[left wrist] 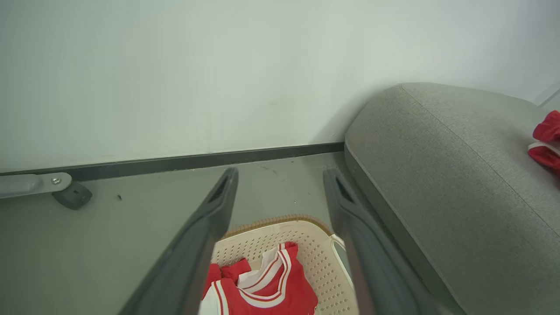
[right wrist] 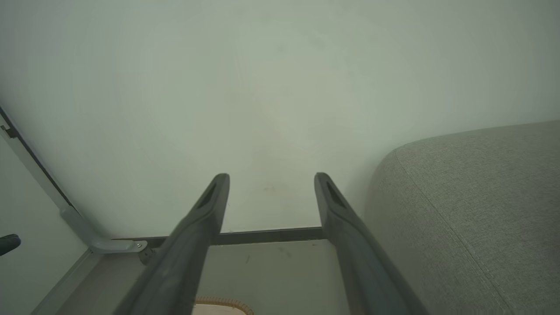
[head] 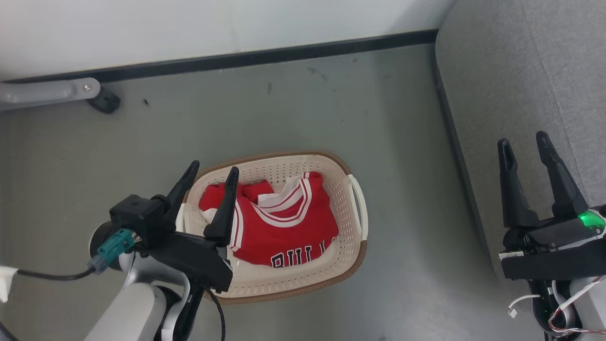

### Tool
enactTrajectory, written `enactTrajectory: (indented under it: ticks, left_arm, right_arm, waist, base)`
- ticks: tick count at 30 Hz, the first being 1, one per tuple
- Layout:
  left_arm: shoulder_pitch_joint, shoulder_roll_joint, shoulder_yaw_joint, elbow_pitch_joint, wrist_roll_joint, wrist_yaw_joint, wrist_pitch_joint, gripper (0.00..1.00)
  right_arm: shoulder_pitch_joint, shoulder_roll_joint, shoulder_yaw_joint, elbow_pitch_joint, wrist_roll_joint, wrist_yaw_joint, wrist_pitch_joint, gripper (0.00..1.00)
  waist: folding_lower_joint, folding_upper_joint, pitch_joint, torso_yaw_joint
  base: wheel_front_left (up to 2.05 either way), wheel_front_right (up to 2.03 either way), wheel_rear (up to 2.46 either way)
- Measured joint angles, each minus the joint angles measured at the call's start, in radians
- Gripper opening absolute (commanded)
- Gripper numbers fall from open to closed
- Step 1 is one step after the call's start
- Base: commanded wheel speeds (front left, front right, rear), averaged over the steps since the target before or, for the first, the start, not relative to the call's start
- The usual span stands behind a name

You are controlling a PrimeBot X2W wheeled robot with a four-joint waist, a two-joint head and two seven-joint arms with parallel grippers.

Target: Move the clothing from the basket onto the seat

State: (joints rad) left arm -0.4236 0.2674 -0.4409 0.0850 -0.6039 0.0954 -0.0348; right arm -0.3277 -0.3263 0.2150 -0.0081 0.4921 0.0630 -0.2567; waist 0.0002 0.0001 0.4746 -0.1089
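Pale wall up top, dark skirting under it, grey-green floor below: that was your backdrop. Far left, a grey bracket with a black foot sat against the skirting.

Next along, your left gripper hung over the left edge of the basket, fingers spread wide and nothing between them. From its wrist camera you looked down past both fingers into the basket, and I could not see either finger touching cloth.

Centre of the floor, the basket stood upright, well clear of the wall. The clothing lay crumpled inside it: red, white striped trim, the black letters "BULL" facing you near the front wall, and a white collar patch showing near the middle. All of it was inside the rim, with nothing draped over the edge.

Then a strip of bare floor, and the seat rose on the right, its rounded corner near the skirting. From the left wrist you could catch a red garment with white trim lying on the seat's top at the far right edge.

Last, your right gripper hovered over the seat's near side, fingers parted and empty, pointing toward the wall.
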Motion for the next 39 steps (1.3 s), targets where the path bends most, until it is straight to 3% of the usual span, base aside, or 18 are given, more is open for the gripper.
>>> enactTrajectory:
  ticks: [21,39]
  left_arm:
    - [-0.262,-0.06,-0.074,0.303,0.044,-0.043,0.132,1.0]
    - [-0.412,-0.05,-0.076,0.599,0.106,-0.016,0.198,1.0]
  right_arm:
    - [-0.095,0.055,0.001,-0.087,-0.024,0.008,0.0,1.0]
    - [-0.12,0.105,-0.008,-0.114,-0.049,0.016,0.0,1.0]
  waist:
    - [0.0,0.0,0.268,-0.097]
    - [-0.0001,0.0,0.429,-0.162]
  base:
    - [0.0,0.0,0.0]
    - [0.0,0.0,0.0]
